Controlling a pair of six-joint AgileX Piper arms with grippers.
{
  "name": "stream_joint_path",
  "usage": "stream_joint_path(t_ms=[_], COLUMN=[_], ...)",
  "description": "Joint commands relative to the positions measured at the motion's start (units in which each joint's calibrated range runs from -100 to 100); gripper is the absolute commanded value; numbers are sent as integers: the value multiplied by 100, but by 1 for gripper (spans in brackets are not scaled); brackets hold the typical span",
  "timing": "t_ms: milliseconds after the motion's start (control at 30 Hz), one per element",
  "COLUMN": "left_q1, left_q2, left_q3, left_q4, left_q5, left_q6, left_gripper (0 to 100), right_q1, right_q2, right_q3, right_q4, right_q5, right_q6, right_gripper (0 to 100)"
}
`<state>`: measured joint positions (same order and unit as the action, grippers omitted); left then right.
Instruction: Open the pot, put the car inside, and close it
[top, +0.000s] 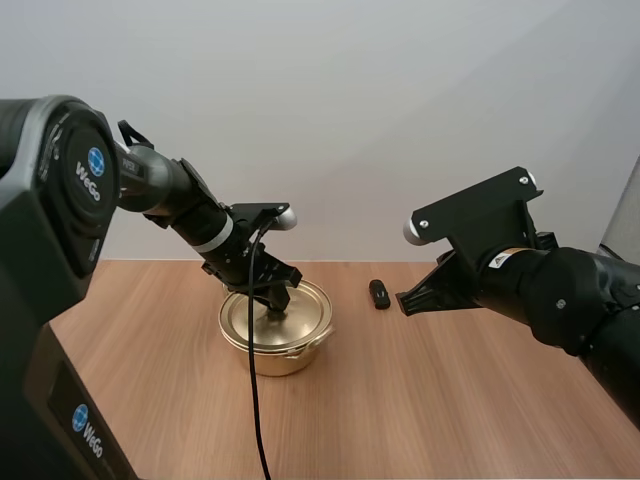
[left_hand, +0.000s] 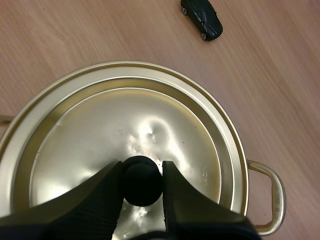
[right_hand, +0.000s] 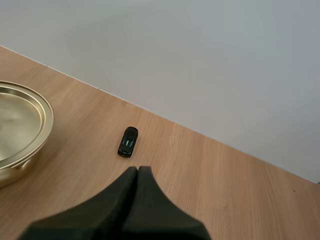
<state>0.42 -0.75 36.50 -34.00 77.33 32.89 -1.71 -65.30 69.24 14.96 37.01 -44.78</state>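
A golden pot (top: 277, 335) stands on the wooden table with its lid (left_hand: 125, 145) on. My left gripper (top: 279, 306) is down on the lid, its two fingers pinching the black knob (left_hand: 142, 179) between them. A small black toy car (top: 379, 293) lies on the table to the right of the pot, beyond the pot's rim (left_hand: 202, 18). My right gripper (top: 410, 301) hovers just right of the car, above the table, its fingers (right_hand: 131, 186) lying together as one dark wedge with the car (right_hand: 128, 141) a short way ahead.
The pot has a side handle (left_hand: 270, 192) sticking out toward the car's side. Bare wood stretches in front of the pot and to the right of the car. A plain wall stands behind the table's far edge.
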Motion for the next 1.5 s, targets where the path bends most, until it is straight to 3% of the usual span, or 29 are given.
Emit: stream_joint_path(t_ms=[0, 167, 333, 433, 500, 533, 667, 767, 1000, 1467], left_q1=[-3, 15, 200, 365, 496, 565, 810, 915, 915, 915], left_q2=[-322, -1596, -3063, -3772, -4115, -4219, -4385, -4372, -4350, -4357], left_q3=[-64, -581, -1117, -1464, -1687, -1776, -2013, -2092, -2092, -2092], left_q4=[-257, -896, -1456, -1569, -1569, -1569, -1569, -1569, -1569, -1569], left_q5=[31, 134, -388, -935, -1174, -1212, -1023, -711, -711, -579], left_q6=[142, 88, -125, -325, -452, -463, -578, -682, -683, -683], left_gripper=[0, 0, 0, 0, 0, 0, 0, 0, 0, 0], right_q1=[-4, -4, 11, 70, 134, 156, 215, 215, 218, 238], right_q2=[114, 1591, 3979, 5115, 5793, 5992, 6702, 7026, 7495, 7918], right_q3=[29, -6, -921, -1728, -2199, -2406, -2950, -3267, -3762, -3862], right_q4=[101, 462, 844, 1008, 1008, 1008, 1084, 1089, 1089, 1097], right_q5=[-160, -990, -796, -541, -379, -319, -336, -336, -337, -580], right_q6=[0, -279, -368, -368, -368, -368, -368, -368, -368, -499], right_gripper=[0, 0, 1, 45, 81, 87, 83, 83, 83, 83])
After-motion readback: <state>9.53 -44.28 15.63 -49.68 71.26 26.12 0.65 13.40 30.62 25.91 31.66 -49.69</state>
